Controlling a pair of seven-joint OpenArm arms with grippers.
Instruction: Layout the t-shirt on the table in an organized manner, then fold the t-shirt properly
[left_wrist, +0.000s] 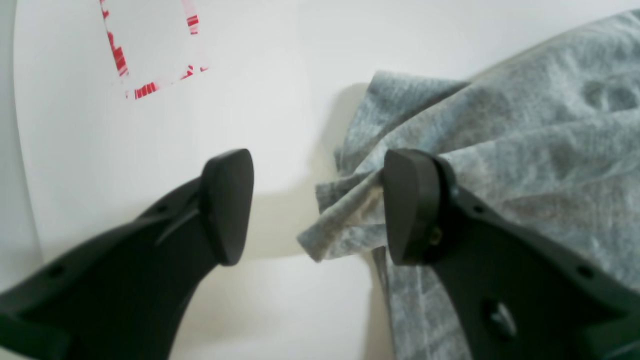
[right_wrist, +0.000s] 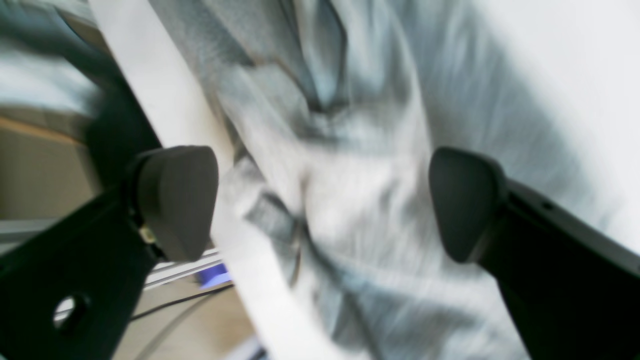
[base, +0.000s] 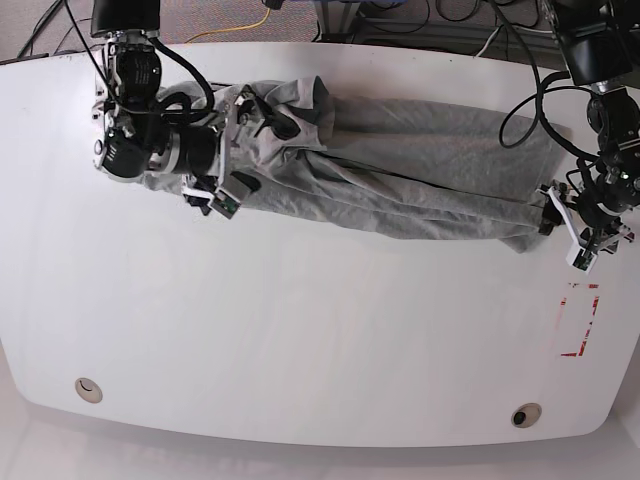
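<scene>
Table (base: 300, 340): white, glossy, curved edges; two round holes (base: 88, 389) near the 6 o'clock edge, at 7 and 5 o'clock. Red outline (base: 579, 320) marked at 4 o'clock. T-shirt (base: 400, 170): grey, bunched and stretched in a long band across the 12 o'clock half. Right arm (base: 135, 140) is seen over the shirt's 9 o'clock end; left arm (base: 600, 190) at its 3 o'clock tip. Cables (base: 440, 20) lie beyond the table at 12 o'clock.

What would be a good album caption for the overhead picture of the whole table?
Two robot arms hover over a crumpled grey t-shirt lying lengthwise across a white table.
</scene>
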